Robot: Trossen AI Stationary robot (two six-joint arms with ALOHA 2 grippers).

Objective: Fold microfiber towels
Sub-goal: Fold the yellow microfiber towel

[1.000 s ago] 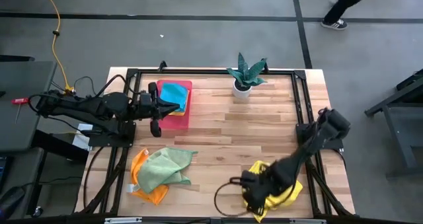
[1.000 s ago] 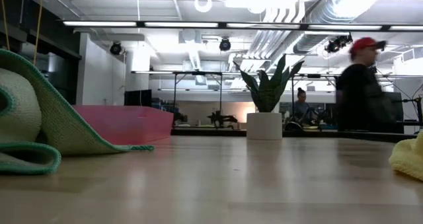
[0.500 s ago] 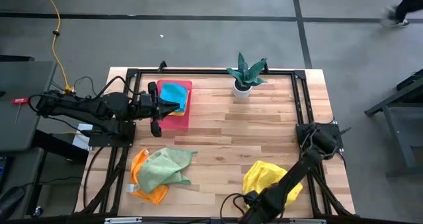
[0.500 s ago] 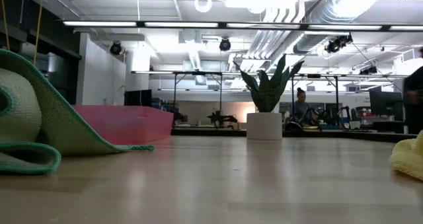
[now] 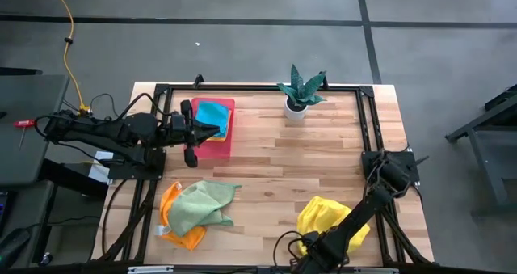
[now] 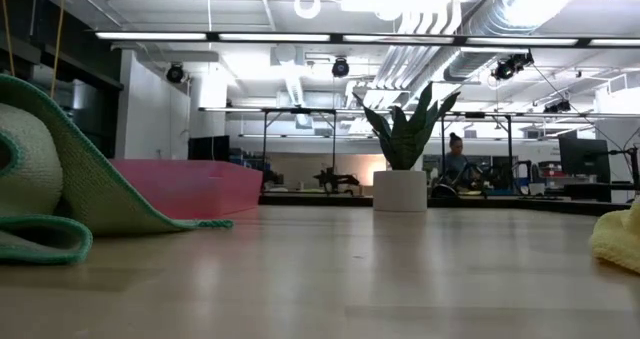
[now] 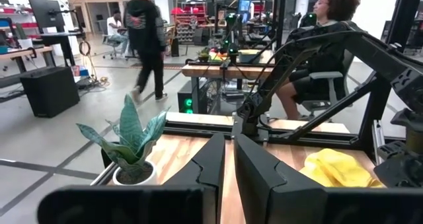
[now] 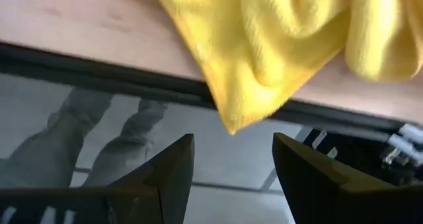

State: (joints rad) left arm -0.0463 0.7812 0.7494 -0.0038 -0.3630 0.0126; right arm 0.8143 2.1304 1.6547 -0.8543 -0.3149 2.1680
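On the pink tray (image 5: 212, 141), far-left part of the table, a teal towel (image 5: 212, 115) lies flat on top of a yellow layer, so that looks like the finished stack, prob 2 done. Left to do, judging by how they lie: a light green towel (image 5: 200, 206) heaped over an orange towel (image 5: 180, 217) near the front left, and a yellow towel (image 5: 325, 219) bunched at the front right w/ one corner hanging off the edge. Right gripper (image 8: 231, 178) sits just past that front edge, above the hanging corner, fingers spread, holding nothing. Left gripper (image 7: 229, 178) waits beside the tray, fingers nearly pressed together, empty. Surface is a pale wood table (image 5: 323, 157) in a dark frame, w/ a potted plant (image 5: 300, 92) at the far side. Beyond: grey floor, workshop benches, a seated person and others further off.
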